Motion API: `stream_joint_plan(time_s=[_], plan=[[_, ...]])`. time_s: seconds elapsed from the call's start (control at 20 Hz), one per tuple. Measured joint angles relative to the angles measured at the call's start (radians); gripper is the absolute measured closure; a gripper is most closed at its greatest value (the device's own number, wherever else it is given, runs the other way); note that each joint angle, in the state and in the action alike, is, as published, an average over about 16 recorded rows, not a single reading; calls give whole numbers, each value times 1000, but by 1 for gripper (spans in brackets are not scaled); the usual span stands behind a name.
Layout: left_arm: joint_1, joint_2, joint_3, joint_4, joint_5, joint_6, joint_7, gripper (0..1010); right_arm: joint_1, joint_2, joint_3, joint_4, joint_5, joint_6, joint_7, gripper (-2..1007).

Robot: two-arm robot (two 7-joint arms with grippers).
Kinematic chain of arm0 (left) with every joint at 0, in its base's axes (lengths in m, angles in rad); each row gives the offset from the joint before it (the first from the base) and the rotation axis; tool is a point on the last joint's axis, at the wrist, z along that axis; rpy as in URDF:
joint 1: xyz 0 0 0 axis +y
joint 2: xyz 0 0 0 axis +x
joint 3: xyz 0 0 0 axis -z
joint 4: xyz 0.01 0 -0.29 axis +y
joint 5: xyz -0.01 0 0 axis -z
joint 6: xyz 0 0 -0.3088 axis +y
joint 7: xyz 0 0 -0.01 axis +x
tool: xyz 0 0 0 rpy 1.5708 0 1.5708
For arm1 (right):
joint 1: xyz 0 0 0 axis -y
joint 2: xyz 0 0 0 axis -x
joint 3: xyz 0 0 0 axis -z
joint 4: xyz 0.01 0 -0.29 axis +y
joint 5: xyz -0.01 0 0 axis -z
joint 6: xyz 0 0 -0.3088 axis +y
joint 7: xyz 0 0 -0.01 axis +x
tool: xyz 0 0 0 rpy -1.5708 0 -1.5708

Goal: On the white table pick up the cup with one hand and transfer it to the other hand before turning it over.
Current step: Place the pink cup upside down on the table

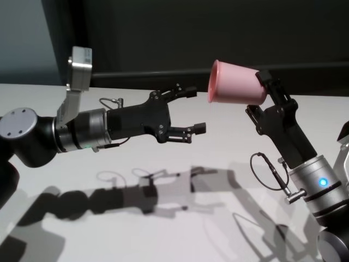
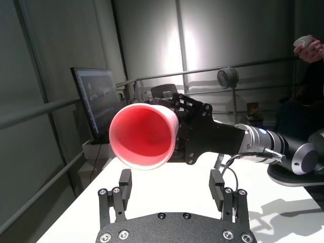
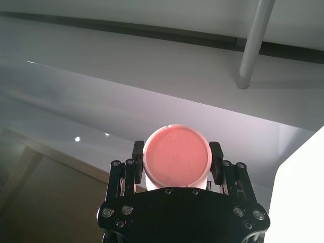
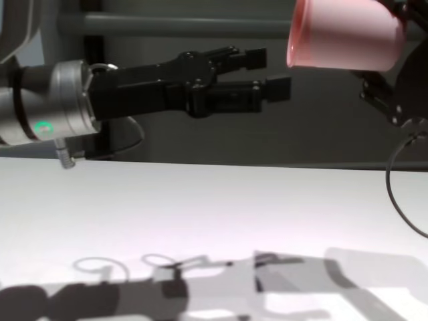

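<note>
Right pincer [image 1: 263,90], black two-finger linkage type on a silver-grey arm with a blue light, is clenched on the small pale-pink plastic cup [image 1: 235,83], gripping it at the narrow base end. Cup is held up in the air, well above the wide matte white bench [image 1: 163,218], lying on its side with the open mouth pointing toward 9 o'clock in the head view. In the right wrist view the flat pink base [image 3: 176,158] sits between the two fingers [image 3: 137,150], one on each side, touching the wall. Left wrist view looks straight into the cup mouth [image 2: 143,135], reddish-pink inside, with the right pincer behind it.

Left pincer [image 1: 195,110], matching black two-finger linkage on a silver-grey arm with a green light ring [image 4: 43,127], is released, jaws spread apart, holding nothing. It sits at about 9 o'clock from the cup, fingertips pointing toward 3 o'clock at the cup mouth, near it but apart from it. In the chest view the left fingertips [image 4: 277,88] are just beside the cup rim [image 4: 292,40] and a bit lower, not touching. Left pincer also hovers clear of the bench.

Shadows of both arms fall on the bench surface at 6 o'clock. A dark wall is behind the bench at 12 o'clock.
</note>
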Motion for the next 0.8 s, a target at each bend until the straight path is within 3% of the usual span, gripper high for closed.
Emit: stream_joint_plan(time_s=[0.3, 0.8], plan=[[78, 62, -44, -80, 8, -2, 97, 9, 0, 0, 0, 0, 0, 0, 0, 268], [234, 128, -140, -188, 59, -27, 334, 9, 0, 0, 0, 0, 0, 0, 0, 268]])
